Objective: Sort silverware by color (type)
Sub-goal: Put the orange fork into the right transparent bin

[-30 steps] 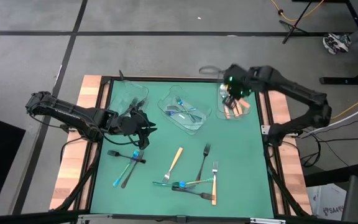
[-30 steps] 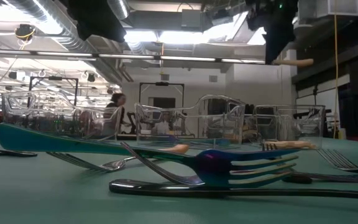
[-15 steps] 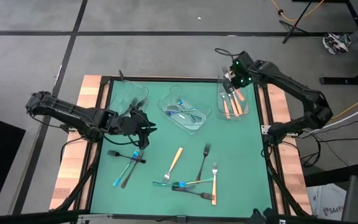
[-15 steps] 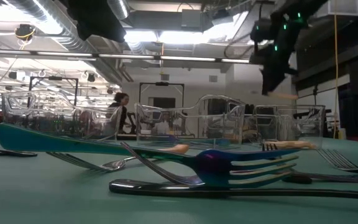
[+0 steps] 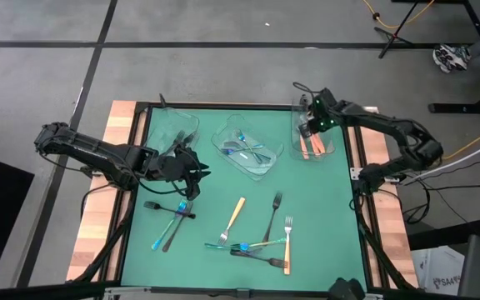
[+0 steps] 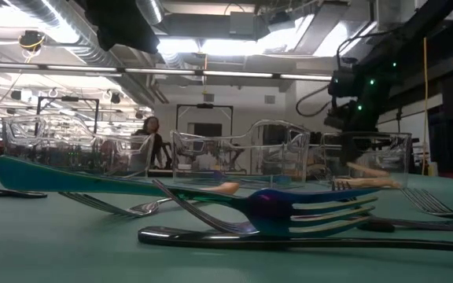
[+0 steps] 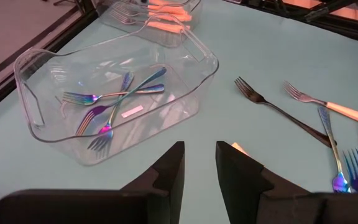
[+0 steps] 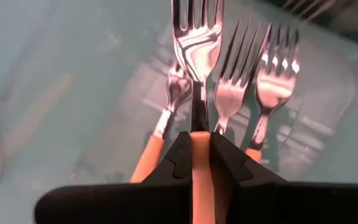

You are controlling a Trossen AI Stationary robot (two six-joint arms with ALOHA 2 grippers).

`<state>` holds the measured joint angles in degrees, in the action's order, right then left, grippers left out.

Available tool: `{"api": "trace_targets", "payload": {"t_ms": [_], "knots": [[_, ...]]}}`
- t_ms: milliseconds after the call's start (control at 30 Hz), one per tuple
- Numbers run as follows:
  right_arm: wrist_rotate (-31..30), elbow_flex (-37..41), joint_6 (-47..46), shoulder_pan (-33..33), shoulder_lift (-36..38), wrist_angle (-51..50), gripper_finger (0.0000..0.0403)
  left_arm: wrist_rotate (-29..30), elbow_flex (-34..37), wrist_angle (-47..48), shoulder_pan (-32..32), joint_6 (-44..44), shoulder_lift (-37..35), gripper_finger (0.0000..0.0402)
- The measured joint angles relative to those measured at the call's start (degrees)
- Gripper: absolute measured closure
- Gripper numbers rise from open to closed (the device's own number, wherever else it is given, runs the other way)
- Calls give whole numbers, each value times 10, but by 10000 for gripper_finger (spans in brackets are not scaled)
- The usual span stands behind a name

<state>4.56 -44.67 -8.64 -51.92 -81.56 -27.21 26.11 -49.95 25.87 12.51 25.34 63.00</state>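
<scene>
My right gripper [image 5: 310, 130] [image 8: 199, 138] is over the right clear tray [image 5: 330, 148], shut on a silver fork with an orange handle [image 8: 197, 37]. More orange-handled forks [image 8: 257, 87] lie in that tray. The middle tray [image 5: 267, 163] holds iridescent forks [image 7: 114, 99]. Loose silverware lies on the green mat: an orange-handled piece [image 5: 236, 213], a dark fork [image 5: 272, 215], a silver fork [image 5: 287, 243] and blue ones [image 5: 173, 223]. My left gripper [image 5: 193, 170] [image 7: 199, 165] waits open by the left tray [image 5: 173, 125], with nothing between its fingers. My right gripper pinches the fork's orange handle [image 8: 199, 149] between its two fingers, close to where the silver neck begins. The fingers slant steeply down and lie along the fork, whose tines point ahead over the forks in the tray. Whether it touches them, I cannot tell.
The three clear trays stand in a row along the mat's far side. A wooden border [image 5: 98, 208] and a black frame run round the mat. The loose pieces crowd the near middle [image 5: 252, 247]; the mat's near right part shows bare.
My right gripper has come down with the orange-handled fork from high above the table to the rim of the right tray, and has tipped to point more steeply down. It has stayed shut on the fork.
</scene>
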Motion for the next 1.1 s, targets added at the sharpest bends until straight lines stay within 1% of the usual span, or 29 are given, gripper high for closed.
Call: {"api": "trace_targets", "payload": {"t_ms": [367, 1000, 1100], "knots": [[0, 3, 0, 1, -65, 7, 388, 0, 0, 0, 0, 0, 0, 316], [-9, 4, 0, 2, -69, 7, 388, 0, 0, 0, 0, 0, 0, 316], [-10, 4, 0, 2, -69, 7, 381, 0, 0, 0, 0, 0, 0, 316]]}}
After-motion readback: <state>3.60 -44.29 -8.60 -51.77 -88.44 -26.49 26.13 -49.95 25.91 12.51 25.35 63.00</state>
